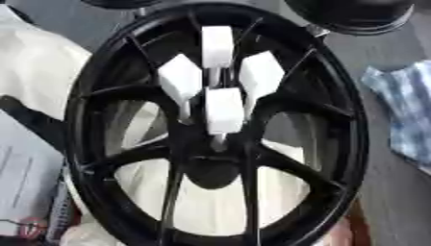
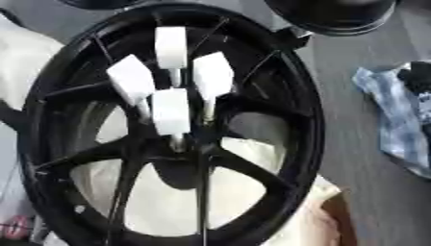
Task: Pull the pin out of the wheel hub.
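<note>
Wheel hub (image 1: 215, 168): black alloy wheel, filling the view — rigid, likely heavy.
Pins (image 1: 224, 111): four white block-headed pins on thin stems, clustered round the hub centre (probably light, stiff).
Hold: pinch one white head.
Hands: neither shows, state unknown.

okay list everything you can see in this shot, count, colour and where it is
Black spoked wheel hub: one, black, fills the centre.
White block-headed pins: four, white, clustered on the hub's upper middle.
Blue and white checked cloth: one, right edge.
White sheet: one, left and beneath the hub.
Round black objects: two, top edge.
Grey table surface: right of the hub.
Robot hands: none in view.
</note>
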